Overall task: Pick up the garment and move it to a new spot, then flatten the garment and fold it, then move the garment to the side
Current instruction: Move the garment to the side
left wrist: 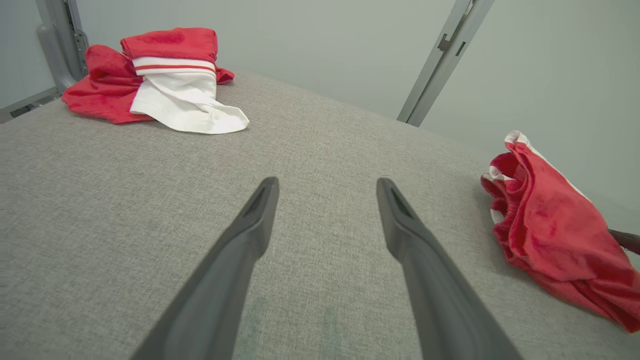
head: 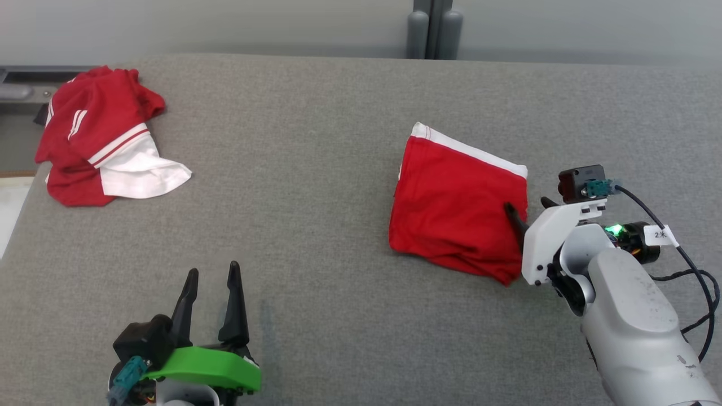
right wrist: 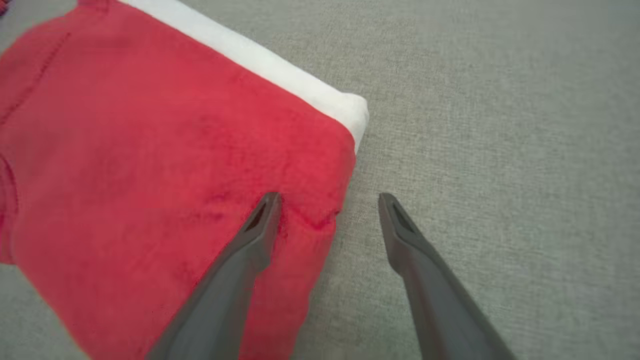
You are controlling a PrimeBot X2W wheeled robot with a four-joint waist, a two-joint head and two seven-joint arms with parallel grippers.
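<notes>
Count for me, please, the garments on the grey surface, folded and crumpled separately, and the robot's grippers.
Folded red garment: 1
Crumpled red-and-white garment: 1
Grippers, left gripper and right gripper: 2
Total: 4

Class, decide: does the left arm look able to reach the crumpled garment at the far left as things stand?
Probably yes: only bare table lies between the left arm and the crumpled garment, and its jaws stand open. It lies far off, though.
</notes>
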